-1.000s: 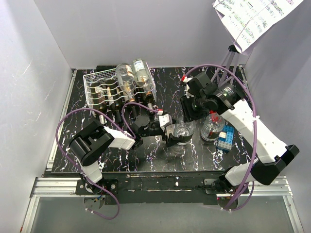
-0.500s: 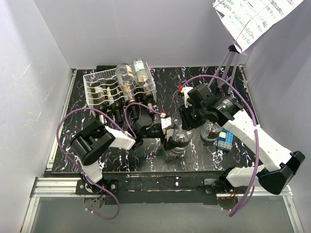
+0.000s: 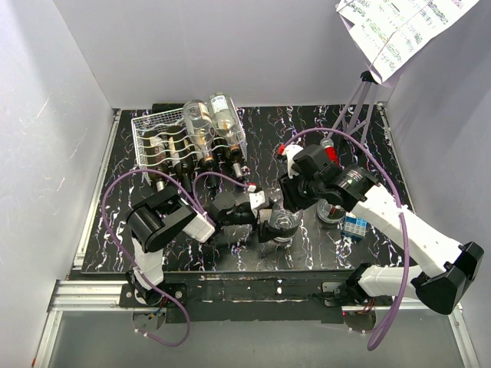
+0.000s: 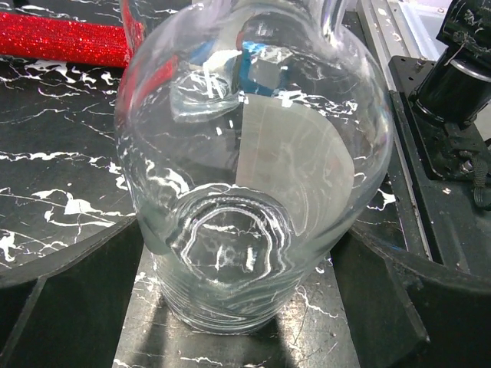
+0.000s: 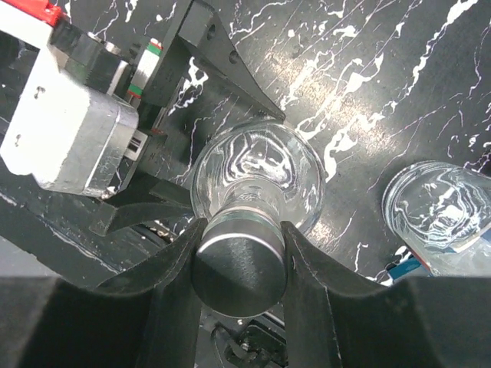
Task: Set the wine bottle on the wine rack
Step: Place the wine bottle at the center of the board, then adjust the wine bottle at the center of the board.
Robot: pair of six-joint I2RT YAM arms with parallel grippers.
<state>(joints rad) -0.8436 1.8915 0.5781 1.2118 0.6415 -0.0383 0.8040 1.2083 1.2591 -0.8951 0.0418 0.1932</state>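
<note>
The upright wine bottle point(image 3: 282, 222) has been lowered toward the worktop. Right jaws clamp its metal cap point(image 5: 238, 270). Left jaws gape around its body (contact unclear). The wine rack point(image 3: 157, 130) sits well apart.

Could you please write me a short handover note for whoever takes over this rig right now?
Right end effector: shut on the metal cap of the upright clear wine bottle, from above.
Left end effector: open wide, fingers flanking the bottle's lower body; contact unclear.
Wine rack: far left of the table, several bottles already lying in it.
Done: bottle gripped at the cap.
Left: lift it, carry it to the rack, lay it in a free cradle.
</note>
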